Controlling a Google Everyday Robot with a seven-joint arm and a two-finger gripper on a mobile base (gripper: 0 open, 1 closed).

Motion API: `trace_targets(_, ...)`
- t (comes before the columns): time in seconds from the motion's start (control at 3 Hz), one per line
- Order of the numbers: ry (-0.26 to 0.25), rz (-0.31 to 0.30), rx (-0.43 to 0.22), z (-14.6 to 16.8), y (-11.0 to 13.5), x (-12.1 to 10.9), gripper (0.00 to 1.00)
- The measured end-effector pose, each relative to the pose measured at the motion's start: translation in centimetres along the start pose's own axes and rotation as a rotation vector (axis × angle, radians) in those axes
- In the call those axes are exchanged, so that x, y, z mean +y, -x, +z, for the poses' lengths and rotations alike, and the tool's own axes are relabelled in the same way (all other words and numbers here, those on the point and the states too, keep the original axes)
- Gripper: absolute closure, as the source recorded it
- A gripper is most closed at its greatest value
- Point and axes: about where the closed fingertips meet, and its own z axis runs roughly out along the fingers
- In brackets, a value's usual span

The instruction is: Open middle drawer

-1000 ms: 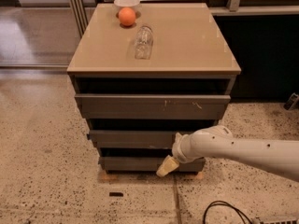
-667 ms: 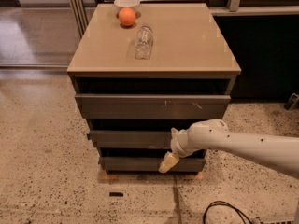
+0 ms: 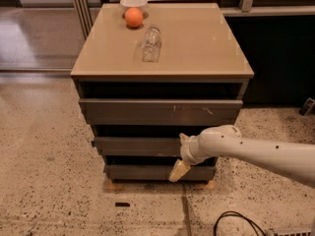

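Robot lab: end effector (image 3: 179, 171) by drawers (image 3: 138, 113)

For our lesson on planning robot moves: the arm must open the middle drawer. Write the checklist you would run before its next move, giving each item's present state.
1. Gripper at the middle drawer: ok, by its lower edge, right of centre.
2. Hold on the drawer front: cannot tell.
3. Floor ahead free: ok; the cable lies off to the right.
4. Bottle on top steady: not ok; it lies on its side and may roll.
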Motion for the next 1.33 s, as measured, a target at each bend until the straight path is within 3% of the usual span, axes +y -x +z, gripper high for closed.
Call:
trace_targets(0.33,-0.015,0.026,-0.081,1.0,-0.5,-1.0,0.0)
trace_targets(0.67,-0.035,0.075,-0.192,3.8,-1.8,-3.8,0.0)
trace_targets(1.0,-0.047,0.112,-0.237,6.6,-2.8,-6.3,0.0)
trace_targets(1.33,-0.046,0.112,-0.237,6.6,-2.8,-6.3,0.0)
